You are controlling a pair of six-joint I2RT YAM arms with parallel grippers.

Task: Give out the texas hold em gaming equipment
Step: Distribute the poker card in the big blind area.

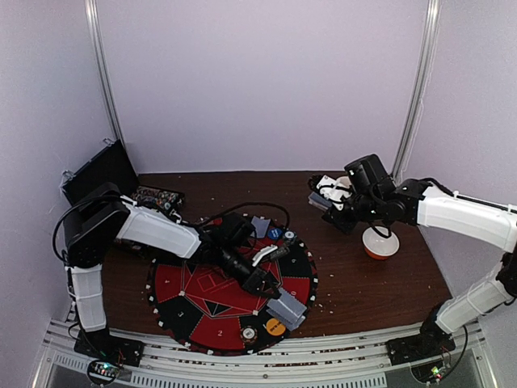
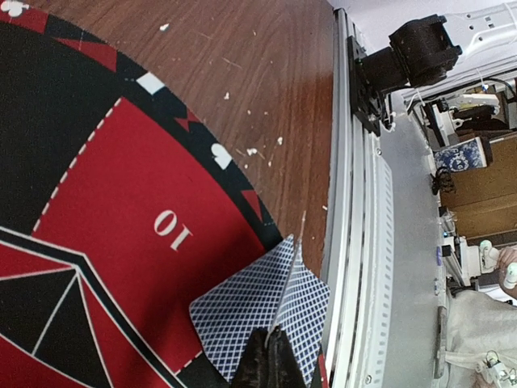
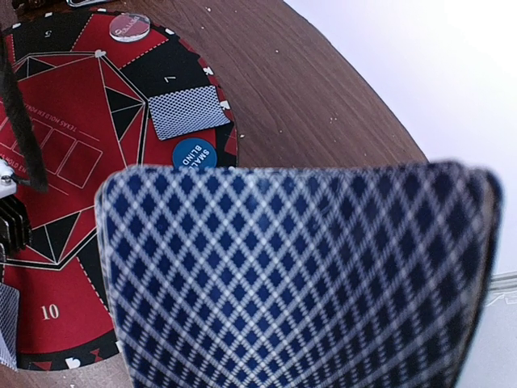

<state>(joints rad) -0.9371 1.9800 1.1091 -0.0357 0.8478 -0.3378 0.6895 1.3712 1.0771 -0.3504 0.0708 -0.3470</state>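
Observation:
A round red-and-black poker mat [image 1: 202, 303] lies at the table's near middle. My left gripper [image 1: 271, 291] reaches over the mat's near right edge. In the left wrist view it [image 2: 275, 356] is shut on a blue-backed card [image 2: 300, 242] held edge-on, above cards [image 2: 242, 311] lying by the "10" sector. My right gripper [image 1: 329, 196] is raised at the back right, holding a stack of blue-backed cards [image 3: 299, 283] that hides its fingers. A card [image 3: 186, 111], a blue chip [image 3: 194, 153] and a clear chip [image 3: 129, 24] lie on the mat's far side. An orange chip [image 1: 275, 327] and a whitish chip [image 1: 249, 333] lie at its near edge.
A white-and-orange bowl [image 1: 380, 242] stands right of the mat, below my right gripper. A black case [image 1: 101, 171] and a patterned box [image 1: 157, 196] sit at the back left. A metal rail [image 2: 355, 242] runs along the table's near edge, close to the left gripper.

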